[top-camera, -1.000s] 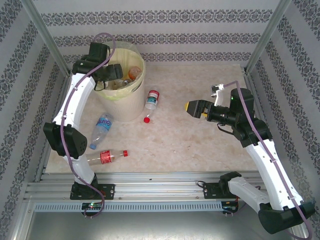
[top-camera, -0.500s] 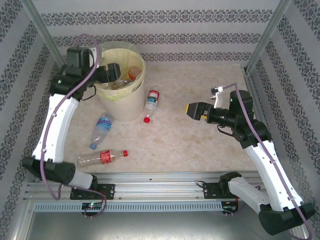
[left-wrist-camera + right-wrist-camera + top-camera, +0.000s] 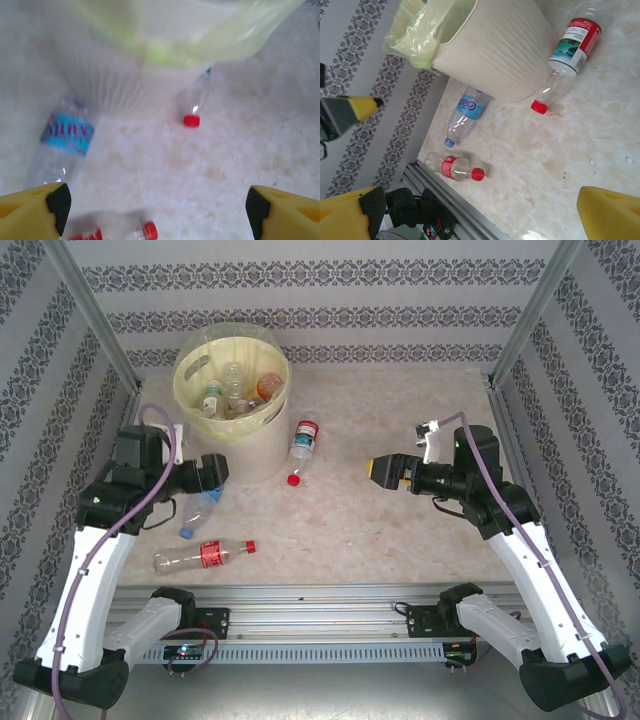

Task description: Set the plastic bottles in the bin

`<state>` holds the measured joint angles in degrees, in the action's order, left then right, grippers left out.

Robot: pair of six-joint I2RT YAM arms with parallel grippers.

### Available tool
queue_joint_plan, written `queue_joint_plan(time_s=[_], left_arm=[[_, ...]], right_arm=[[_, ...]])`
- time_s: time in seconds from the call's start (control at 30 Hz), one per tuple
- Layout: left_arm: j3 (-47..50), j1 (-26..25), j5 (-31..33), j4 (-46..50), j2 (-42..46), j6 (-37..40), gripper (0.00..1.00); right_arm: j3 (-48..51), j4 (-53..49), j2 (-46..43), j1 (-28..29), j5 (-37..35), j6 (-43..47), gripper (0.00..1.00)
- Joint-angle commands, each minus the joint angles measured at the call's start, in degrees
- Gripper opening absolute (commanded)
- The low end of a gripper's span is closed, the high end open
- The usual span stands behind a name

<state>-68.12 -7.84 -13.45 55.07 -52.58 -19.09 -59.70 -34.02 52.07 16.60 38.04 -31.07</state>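
Note:
The cream bin (image 3: 258, 430) with its pale green liner stands at the back left and holds several bottles (image 3: 232, 390). Three plastic bottles lie on the table. A red-and-white labelled one (image 3: 303, 440) rests against the bin's right side. A blue-labelled one (image 3: 203, 505) lies in front of the bin, and a red-labelled one (image 3: 205, 554) lies near the front edge. My left gripper (image 3: 217, 473) hovers open well above the blue-labelled bottle (image 3: 65, 135), with nothing between its fingers (image 3: 50, 205). My right gripper (image 3: 380, 469) is open and empty over the middle of the table, facing the bin (image 3: 495, 55).
Patterned walls and metal posts close in the table on three sides. An aluminium rail (image 3: 320, 605) runs along the front edge, close to the red-labelled bottle (image 3: 452, 166). The marble tabletop (image 3: 400, 540) between the two arms is mostly bare.
My left arm has pulled back from over the bin and moved toward the front, above the blue-labelled bottle. My right gripper has shifted slightly left.

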Motion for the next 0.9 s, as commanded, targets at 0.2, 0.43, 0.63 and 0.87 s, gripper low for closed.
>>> queue_joint_plan(time_s=[0.2,0.43,0.63,0.87], left_arm=[[14.29,-1.15,5.93,6.55,5.05,-24.54,0.96],[20.97,-1.25,7.91,5.39,5.42,-38.25,1.00],[24.97,-1.53,10.22,3.63,7.37,-46.37,1.00],[26.97,-1.51,9.76,5.73,4.45,-52.93,1.00]], right_arm=[[2.71,1.15,0.35,1.70,-0.16,0.81,0.98],[3.79,1.06,0.39,1.86,-0.91,1.44,0.98],[4.02,0.14,-0.63,1.93,-1.56,1.71,0.98],[4.84,-0.94,-1.01,1.96,-3.04,2.33,0.98]])
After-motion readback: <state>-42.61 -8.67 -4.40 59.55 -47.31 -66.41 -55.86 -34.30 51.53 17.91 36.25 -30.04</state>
